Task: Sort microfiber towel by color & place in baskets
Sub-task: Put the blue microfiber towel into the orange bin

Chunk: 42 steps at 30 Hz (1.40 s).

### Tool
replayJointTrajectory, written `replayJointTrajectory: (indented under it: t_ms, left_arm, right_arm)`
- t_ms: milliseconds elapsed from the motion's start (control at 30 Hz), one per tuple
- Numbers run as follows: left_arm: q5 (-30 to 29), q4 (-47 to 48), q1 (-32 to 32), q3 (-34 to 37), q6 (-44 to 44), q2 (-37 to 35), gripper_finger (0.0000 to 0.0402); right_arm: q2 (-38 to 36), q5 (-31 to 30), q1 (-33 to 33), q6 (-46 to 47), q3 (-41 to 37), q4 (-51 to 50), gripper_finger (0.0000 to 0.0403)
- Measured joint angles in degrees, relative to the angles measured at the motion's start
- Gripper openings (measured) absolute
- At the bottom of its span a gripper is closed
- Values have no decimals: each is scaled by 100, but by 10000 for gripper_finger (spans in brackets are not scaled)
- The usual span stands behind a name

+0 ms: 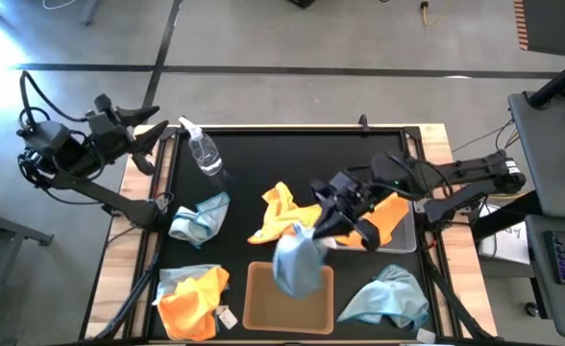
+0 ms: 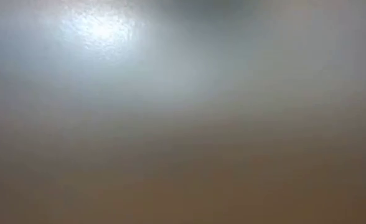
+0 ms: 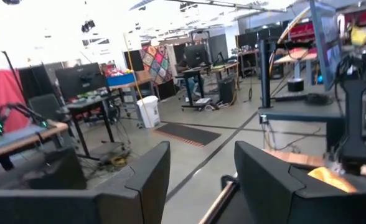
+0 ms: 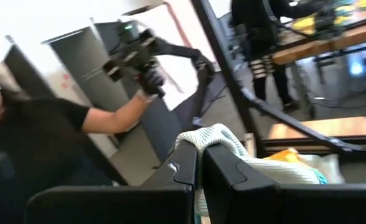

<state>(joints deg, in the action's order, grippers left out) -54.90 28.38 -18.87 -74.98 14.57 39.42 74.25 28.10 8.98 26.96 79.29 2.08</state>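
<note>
While right gripper (image 1: 313,229) pinches pale blue towel (image 1: 298,263), cloth hangs bunched; left gripper (image 1: 154,137) part open

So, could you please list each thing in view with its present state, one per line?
right gripper: shut on a pale blue towel, which hangs above the tan basket.
left gripper: open, off the table's left edge, holding nothing.
grey basket: holds an orange towel.
spray bottle: standing upright.
Orange and blue pile: crumpled on the table, unsorted.
</note>
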Motion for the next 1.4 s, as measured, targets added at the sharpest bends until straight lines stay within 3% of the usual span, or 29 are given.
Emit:
replayJointTrajectory:
  t_ms: [367, 1167, 1400]
  left_arm:
    - [51, -13, 0, 0, -512, 14, 165]
    - [62, -13, 0, 0, -555, -242, 165]
    - [64, -11, 2, 0, -481, -361, 165]
  right_arm:
    - [424, 46, 569, -7, 0, -15, 9]
    - [1797, -55, 714, 973, 0, 29, 10]
    - [1883, -112, 714, 1296, 0, 37, 54]
